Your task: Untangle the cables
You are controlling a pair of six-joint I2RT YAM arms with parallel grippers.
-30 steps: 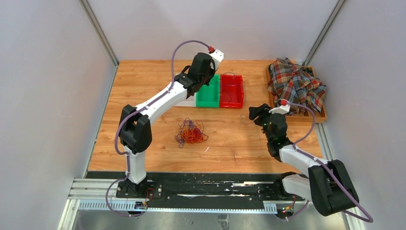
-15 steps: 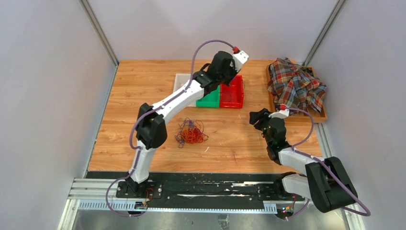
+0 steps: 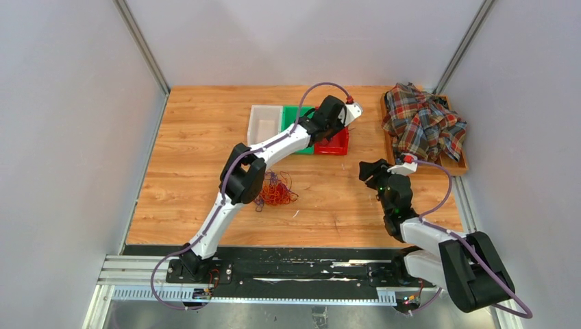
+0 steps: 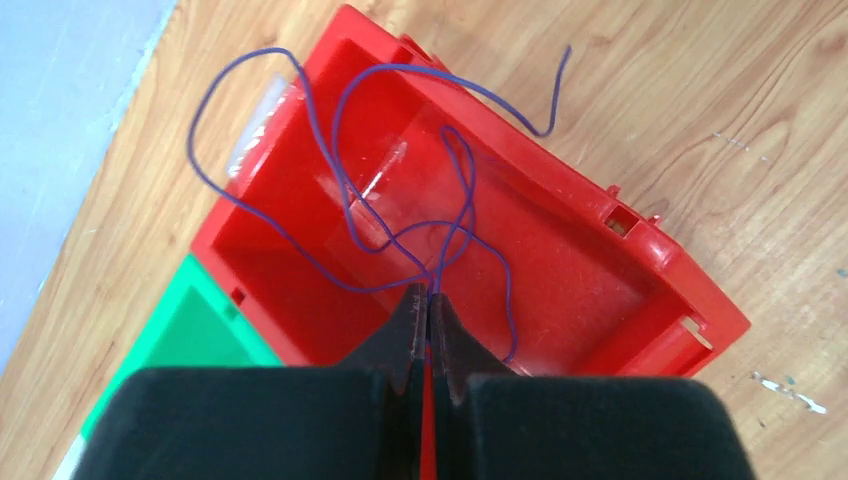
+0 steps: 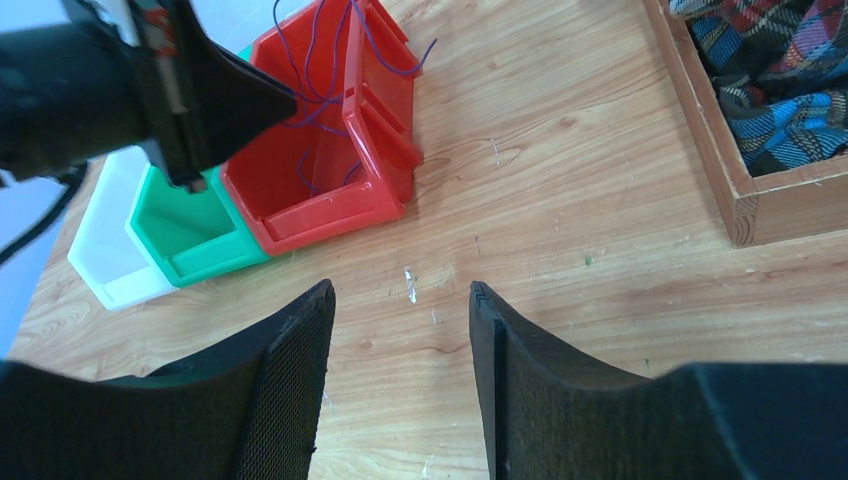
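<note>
Since a second ago the left arm has swung to its right. Its left pincer (image 4: 428,300), which hung over the green bin (image 4: 190,320), now hangs over the red bin (image 4: 560,180), and the white bin (image 3: 263,123) it partly hid shows almost in full. The pincer is pressed shut on a thin purple cable (image 4: 436,272). The cable's loops trail down into the red bin and over its far rim onto the table (image 3: 205,137).

The right arm has shifted only slightly. The right pincer (image 5: 400,290) stands fairly wide with nothing between its pads, over bare wood near the bins.

The bunch of cables (image 3: 277,192), red, orange and purple, lies mid-table where it was. The left arm's elbow now covers its left edge in the top view. A plaid cloth (image 3: 423,123) is heaped in a wooden tray (image 3: 460,168) at the right edge of the table.
</note>
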